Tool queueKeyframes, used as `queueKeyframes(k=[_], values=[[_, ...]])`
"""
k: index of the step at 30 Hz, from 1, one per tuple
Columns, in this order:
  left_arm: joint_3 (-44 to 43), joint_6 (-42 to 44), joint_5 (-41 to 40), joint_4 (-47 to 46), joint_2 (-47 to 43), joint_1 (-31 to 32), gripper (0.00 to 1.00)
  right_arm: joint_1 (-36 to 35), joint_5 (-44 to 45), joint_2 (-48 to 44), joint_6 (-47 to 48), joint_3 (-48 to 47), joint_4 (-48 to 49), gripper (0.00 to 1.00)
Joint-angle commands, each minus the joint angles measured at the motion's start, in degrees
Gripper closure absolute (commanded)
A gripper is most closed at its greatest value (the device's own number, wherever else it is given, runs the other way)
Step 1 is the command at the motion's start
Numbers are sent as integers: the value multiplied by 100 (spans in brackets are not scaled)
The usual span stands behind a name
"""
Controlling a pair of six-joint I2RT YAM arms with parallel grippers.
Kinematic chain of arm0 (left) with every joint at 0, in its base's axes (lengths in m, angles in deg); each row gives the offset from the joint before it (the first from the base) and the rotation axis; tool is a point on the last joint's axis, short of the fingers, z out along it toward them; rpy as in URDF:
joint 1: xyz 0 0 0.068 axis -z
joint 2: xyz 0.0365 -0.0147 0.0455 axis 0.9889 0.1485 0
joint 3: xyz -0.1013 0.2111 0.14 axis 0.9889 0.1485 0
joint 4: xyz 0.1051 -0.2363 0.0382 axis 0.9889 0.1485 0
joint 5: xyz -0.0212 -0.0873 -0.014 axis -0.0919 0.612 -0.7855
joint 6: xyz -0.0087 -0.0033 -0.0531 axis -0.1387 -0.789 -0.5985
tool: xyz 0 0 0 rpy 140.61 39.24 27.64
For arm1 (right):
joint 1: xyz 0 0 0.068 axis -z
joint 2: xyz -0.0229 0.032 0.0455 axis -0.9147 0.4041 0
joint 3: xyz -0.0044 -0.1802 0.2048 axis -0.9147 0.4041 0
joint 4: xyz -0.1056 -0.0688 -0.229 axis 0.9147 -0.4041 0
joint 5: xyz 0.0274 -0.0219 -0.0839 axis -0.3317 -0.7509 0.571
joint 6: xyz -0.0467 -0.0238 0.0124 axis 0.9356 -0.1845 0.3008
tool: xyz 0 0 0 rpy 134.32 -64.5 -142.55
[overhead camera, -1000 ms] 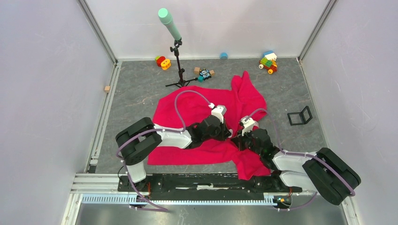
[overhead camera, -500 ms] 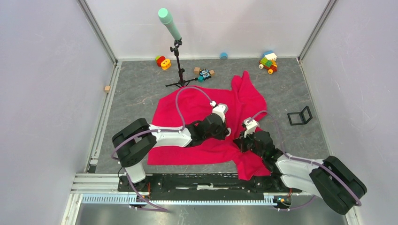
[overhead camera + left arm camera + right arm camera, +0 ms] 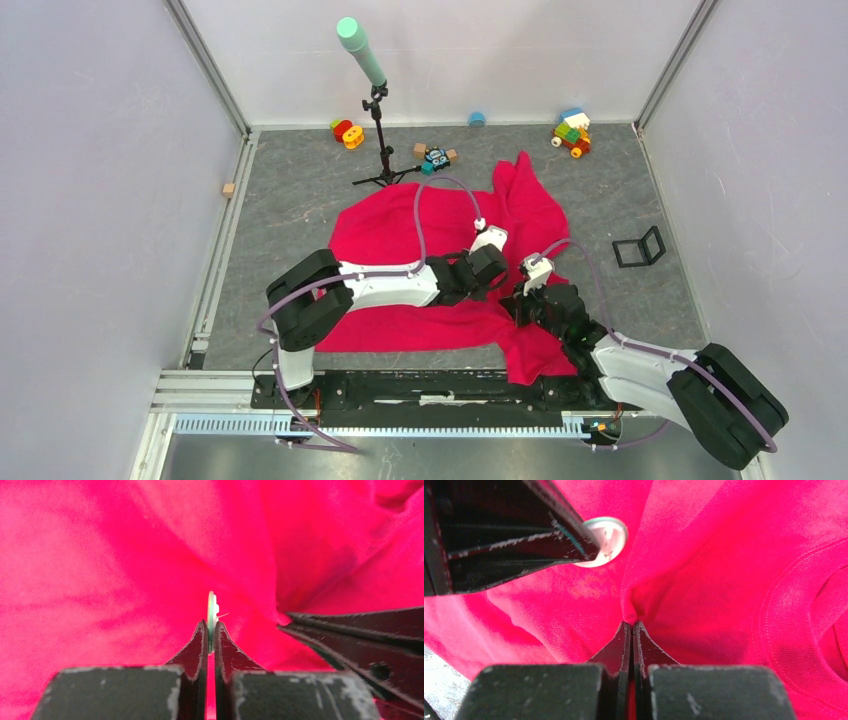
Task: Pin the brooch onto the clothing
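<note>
left hand (image 3: 210, 626) shifted right, brooch (image 3: 212, 609) edge-on, face hidden, right hand (image 3: 631, 625) pinching clothing (image 3: 724, 555)

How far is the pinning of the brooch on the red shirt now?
Done: the left gripper grips the brooch, the right gripper pinches a fold of the shirt. In hand: the brooch hangs beside that fold. Left: pushing its pin through; it looks unattached.

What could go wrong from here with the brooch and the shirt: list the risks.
1. The left gripper grips the brooch only by its lower edge, so pressing into the shirt may twist it or pop it out.
2. The right gripper pinches just a small fold; if that slips, the cloth slackens and may simply yield to the brooch.
3. Both grippers work close together and could bump.
</note>
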Motion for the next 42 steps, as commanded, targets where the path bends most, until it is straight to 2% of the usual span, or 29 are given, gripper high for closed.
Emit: queueKeyframes(k=[1,16,42], values=[[-235,-152,-702,676,-35,134,98,-6,92,-114,-5,248,130,100],[-995,-281,-289,1071,641,191,98,-7,-169,-145,58,279,235,100],[-361,-973,156,79,153,177,98,-7,-427,587,41,199,455,100]])
